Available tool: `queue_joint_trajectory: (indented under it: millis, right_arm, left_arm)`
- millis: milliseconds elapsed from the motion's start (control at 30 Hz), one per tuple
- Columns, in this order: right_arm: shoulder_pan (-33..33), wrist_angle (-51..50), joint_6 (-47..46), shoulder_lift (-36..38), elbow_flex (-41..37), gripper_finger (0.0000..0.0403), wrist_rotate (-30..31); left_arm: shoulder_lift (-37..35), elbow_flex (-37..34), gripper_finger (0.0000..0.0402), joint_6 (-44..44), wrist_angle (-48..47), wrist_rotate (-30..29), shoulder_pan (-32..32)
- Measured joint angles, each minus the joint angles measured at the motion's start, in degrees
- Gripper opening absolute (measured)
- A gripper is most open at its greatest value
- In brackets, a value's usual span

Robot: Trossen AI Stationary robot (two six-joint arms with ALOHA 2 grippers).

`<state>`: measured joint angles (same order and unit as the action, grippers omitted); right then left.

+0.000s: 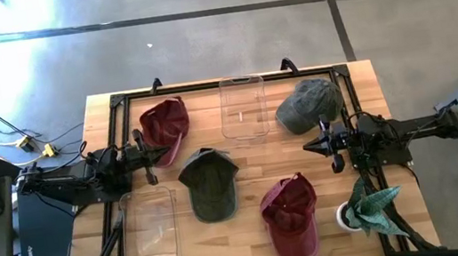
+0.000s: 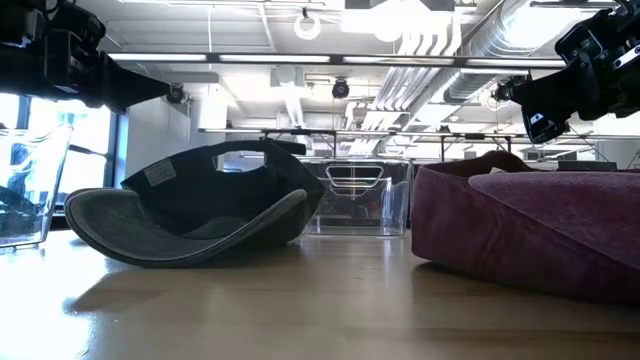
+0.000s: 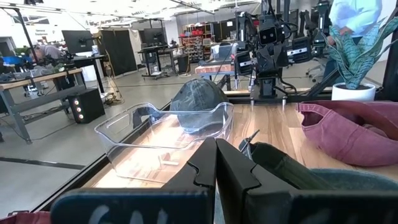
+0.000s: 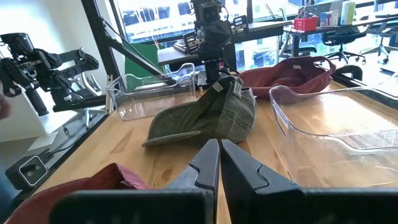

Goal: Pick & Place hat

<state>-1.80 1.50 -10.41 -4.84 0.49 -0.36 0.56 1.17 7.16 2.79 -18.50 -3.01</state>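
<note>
Basically no readable labels; far clear bin (image 1: 243, 106) and near-left clear bin (image 1: 148, 231) hold nothing; left gripper (image 1: 150, 153) and right gripper (image 1: 313, 146) closed, holding nothing.

The counter (image 1: 242, 157) is pale honey-coloured wood laid in narrow strips, edged by a black frame. Four caps sit on it: a maroon cap (image 1: 166, 128) at upper left of the high view, another maroon cap (image 1: 291, 218) at lower right, a dark olive-green cap (image 1: 211, 184) in the middle, and a mottled grey-green cap (image 1: 307, 104) at upper right. Two bins are clear and colourless, one (image 1: 243, 106) at top centre, one (image 1: 150, 231) at lower left. Both arms are black, as are the left gripper (image 1: 157, 153) and right gripper (image 1: 319, 145). At lower right a white pot (image 1: 350, 217) holds a plant (image 1: 375, 206) with green leaves, banded lighter. The floor is grey.
</note>
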Motion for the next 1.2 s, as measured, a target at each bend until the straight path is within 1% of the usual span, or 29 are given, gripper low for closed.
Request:
queue_joint_trajectory:
  millis: [100,167,300,367,433,500,600,700,833,900,1100,1200]
  right_arm:
    - [0.0,0.8,4.1,0.0,0.0,0.0012,0.8]
    - [0.0,4.1,3.1,0.0,0.0,0.0012,1.0]
    - [0.0,16.4,-3.5,-0.1,0.0,0.0012,3.3]
    - [0.0,23.1,-7.7,-0.2,0.1,0.0012,5.7]
    - [0.0,24.1,-11.8,-0.8,1.6,0.0012,8.1]
    - [-0.1,23.1,-14.8,-2.0,4.4,0.0012,9.2]
    - [-0.3,17.6,-18.3,-6.7,9.6,0.0005,9.2]
    - [-0.3,12.1,-22.6,-14.5,15.9,0.0003,7.1]
    - [-1.0,5.6,-26.0,-28.2,25.7,0.0002,0.8]
    - [-2.2,1.3,-26.2,-35.6,31.5,0.0002,-0.9]
    - [-5.9,-21.3,-26.0,-55.3,50.6,0.001,-6.0]
    - [-7.4,-29.1,-30.8,-63.4,58.6,0.0024,-9.7]
  left_arm:
    - [0.0,0.0,0.0001,0.0,0.0,0.0,0.0]
    - [0.0,0.0,0.0001,0.0,0.0,0.0,0.0]
    - [0.0,0.0,0.0001,0.0,0.0,0.0,0.0]
    - [0.0,0.0,0.0001,0.0,0.0,0.0,0.0]
    - [0.0,0.0,0.0001,0.0,0.0,0.0,0.0]
    - [0.0,0.0,0.0001,0.0,0.0,0.0,0.0]
    - [0.0,0.0,0.0001,0.0,0.0,0.0,0.0]
    - [0.0,0.0,0.0001,0.0,0.0,0.0,0.0]
    - [0.0,0.0,0.0001,0.0,0.0,0.0,0.0]
    - [0.0,0.0,0.0001,0.0,0.0,0.0,0.0]
    - [0.0,0.0,0.0001,0.0,0.0,0.0,0.0]
    - [0.0,0.0,0.0001,0.0,0.0,0.0,0.0]
